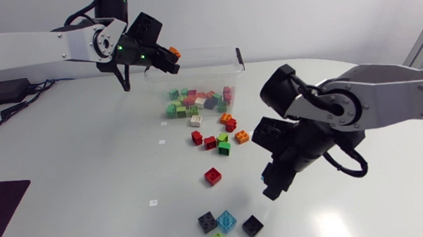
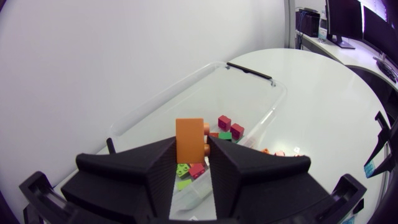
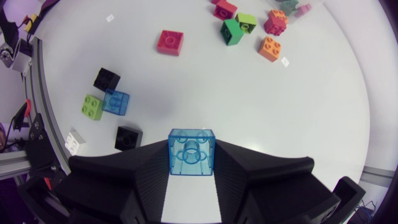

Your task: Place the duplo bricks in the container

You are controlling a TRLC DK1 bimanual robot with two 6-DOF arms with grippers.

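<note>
Clear, likely plastic container [image 2: 168, 94], translucent blue brick [image 3: 191, 152], smooth white table [image 1: 85, 160]

One container [image 1: 235, 67], one held orange brick [image 2: 189, 140], one held clear-blue brick [image 3: 191, 152], about thirteen loose bricks [image 1: 213, 176] outside.

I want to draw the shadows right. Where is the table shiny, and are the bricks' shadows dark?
Head view: a bright glare patch lies on the white table, beside the right gripper. Right wrist view: the square red plastic brick casts only a faint, soft-edged shadow, nothing dark.
</note>
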